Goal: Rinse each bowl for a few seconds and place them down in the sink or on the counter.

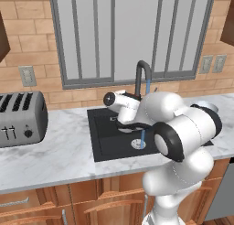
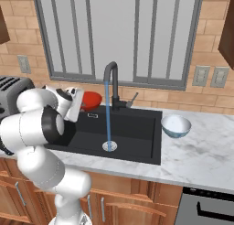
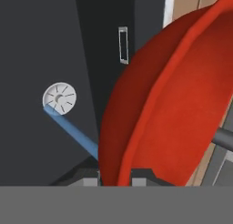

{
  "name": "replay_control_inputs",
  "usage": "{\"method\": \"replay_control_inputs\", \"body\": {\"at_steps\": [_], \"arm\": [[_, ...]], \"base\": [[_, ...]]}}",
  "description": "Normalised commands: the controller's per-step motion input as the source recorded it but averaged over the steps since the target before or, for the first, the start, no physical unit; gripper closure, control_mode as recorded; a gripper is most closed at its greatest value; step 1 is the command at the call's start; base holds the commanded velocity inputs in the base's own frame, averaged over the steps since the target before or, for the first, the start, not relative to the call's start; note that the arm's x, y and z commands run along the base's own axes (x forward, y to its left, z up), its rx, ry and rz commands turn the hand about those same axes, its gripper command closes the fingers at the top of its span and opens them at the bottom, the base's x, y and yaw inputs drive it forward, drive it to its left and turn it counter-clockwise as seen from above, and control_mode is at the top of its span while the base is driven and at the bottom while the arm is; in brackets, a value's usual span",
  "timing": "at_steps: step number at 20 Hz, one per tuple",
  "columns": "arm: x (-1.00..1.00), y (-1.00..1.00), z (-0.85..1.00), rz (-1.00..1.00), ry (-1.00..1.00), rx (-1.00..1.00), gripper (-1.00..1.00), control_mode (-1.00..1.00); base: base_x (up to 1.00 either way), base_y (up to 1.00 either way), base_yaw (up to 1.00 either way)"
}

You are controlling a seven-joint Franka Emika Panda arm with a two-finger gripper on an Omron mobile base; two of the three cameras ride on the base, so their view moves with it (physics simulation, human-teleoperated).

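My gripper is shut on the rim of the glossy red bowl, which is tilted on edge close to the camera. In the right base view the red bowl hangs over the back left part of the black sink, left of the faucet, with the gripper at its left side. A thin blue water stream falls from the spout onto the silver drain, apart from the red bowl. The pale blue-white bowl stands upright on the marble counter, just right of the sink.
A steel toaster stands on the counter left of the sink. The window and brick wall rise behind the faucet. My own arm hides the right side of the basin in the left base view.
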Motion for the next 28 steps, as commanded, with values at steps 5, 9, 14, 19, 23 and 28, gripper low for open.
{"method": "replay_control_inputs", "body": {"at_steps": [5,9,14,19,23,28], "arm": [[0.19,-0.23,-0.10,0.00,0.01,0.04,1.00,-1.00],[0.13,-0.21,-0.08,0.00,0.00,0.03,1.00,-1.00],[0.04,-0.19,-0.08,0.00,0.00,0.02,1.00,-1.00],[0.08,-0.17,-0.09,0.00,0.00,0.02,1.00,-1.00],[0.09,-0.13,-0.08,0.00,0.00,0.00,1.00,-1.00],[-0.11,-0.03,0.00,-0.02,-0.05,0.00,1.00,-1.00]], "base": [[0.00,0.00,0.00],[0.00,0.00,0.00],[0.00,0.00,0.00],[0.00,0.00,0.00],[0.00,0.00,0.00],[0.00,0.00,0.00]]}}
